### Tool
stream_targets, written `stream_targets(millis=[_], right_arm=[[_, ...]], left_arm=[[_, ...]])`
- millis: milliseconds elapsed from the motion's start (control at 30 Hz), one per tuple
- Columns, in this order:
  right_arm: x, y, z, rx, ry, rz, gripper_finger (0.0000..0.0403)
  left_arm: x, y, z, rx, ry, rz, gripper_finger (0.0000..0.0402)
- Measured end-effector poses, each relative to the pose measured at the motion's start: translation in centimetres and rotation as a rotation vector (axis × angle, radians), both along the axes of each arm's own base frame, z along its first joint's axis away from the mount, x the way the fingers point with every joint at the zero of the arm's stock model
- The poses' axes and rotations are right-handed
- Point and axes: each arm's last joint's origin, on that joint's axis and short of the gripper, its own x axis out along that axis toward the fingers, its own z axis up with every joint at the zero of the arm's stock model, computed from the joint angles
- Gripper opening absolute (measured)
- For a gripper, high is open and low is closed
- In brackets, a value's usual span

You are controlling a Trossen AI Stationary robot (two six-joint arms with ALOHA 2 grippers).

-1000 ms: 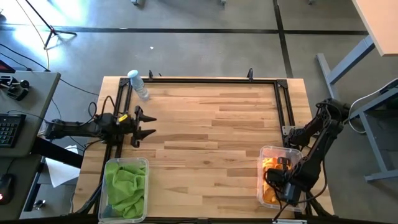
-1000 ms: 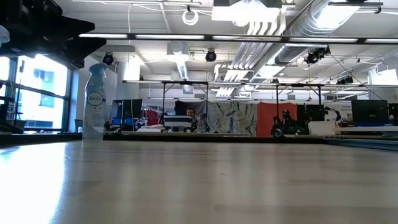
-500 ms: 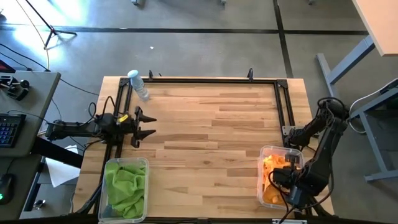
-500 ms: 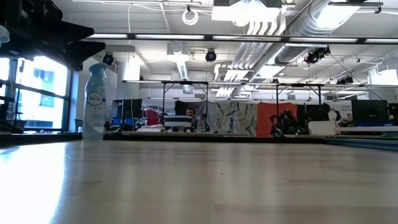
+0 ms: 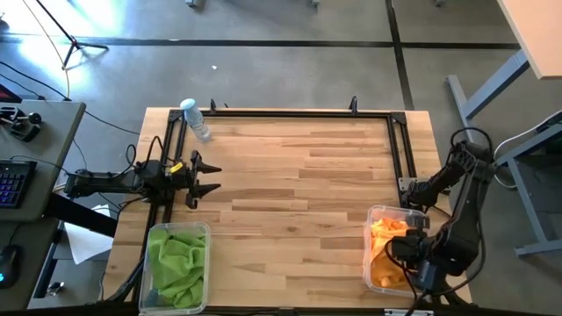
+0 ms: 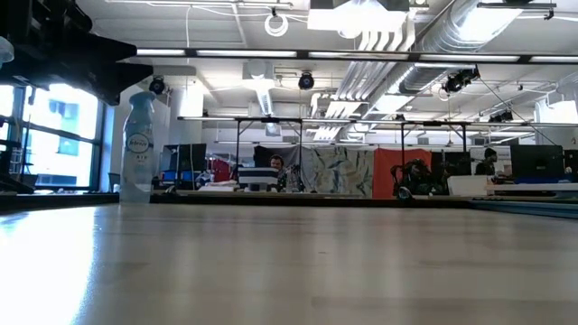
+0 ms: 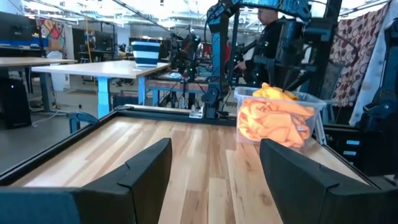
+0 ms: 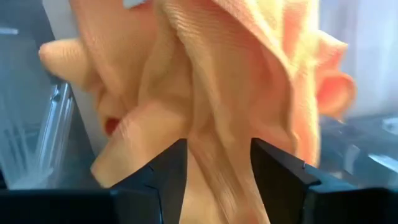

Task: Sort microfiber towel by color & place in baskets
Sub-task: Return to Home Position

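Just beyond parted right fingers (image 8: 283,175), orange towel (image 8: 211,87)

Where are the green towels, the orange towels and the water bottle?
green towels (image 5: 176,263): high view, pile's middle.
orange towels (image 5: 384,235): high view, visible folds.
water bottle (image 5: 195,119): high view, its body.

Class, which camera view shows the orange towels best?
The left wrist view: the orange towels sit heaped in the clear bin, unobstructed. High view: the right arm partly covers them. Right wrist view: only close-up folds. Low view: nothing.
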Motion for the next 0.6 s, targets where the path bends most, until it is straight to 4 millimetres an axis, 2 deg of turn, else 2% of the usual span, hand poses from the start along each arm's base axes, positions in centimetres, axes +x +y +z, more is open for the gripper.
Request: stream_targets(millis=[167, 300, 500, 600], right_arm=[[-0.2, -0.5, 2.5, -0.019, -0.014, -0.001, 0.0166], [0.3, -1.1, 3.7, -0.060, -0.189, 0.062, 0.0128], [3.1, -3.0, 4.0, -0.223, -0.346, 0.115, 0.0015], [5.0, -4.2, 3.3, -0.289, -0.383, 0.111, 0.0018]], left_arm=[[0.0, 0.0, 0.0, 0.001, 0.000, 0.000, 0.0234], [0.0, 0.0, 0.0, 0.001, 0.000, 0.000, 0.0234], [0.0, 0.0, 0.0, 0.001, 0.000, 0.000, 0.0234], [0.0, 0.0, 0.0, 0.001, 0.000, 0.000, 0.0234]])
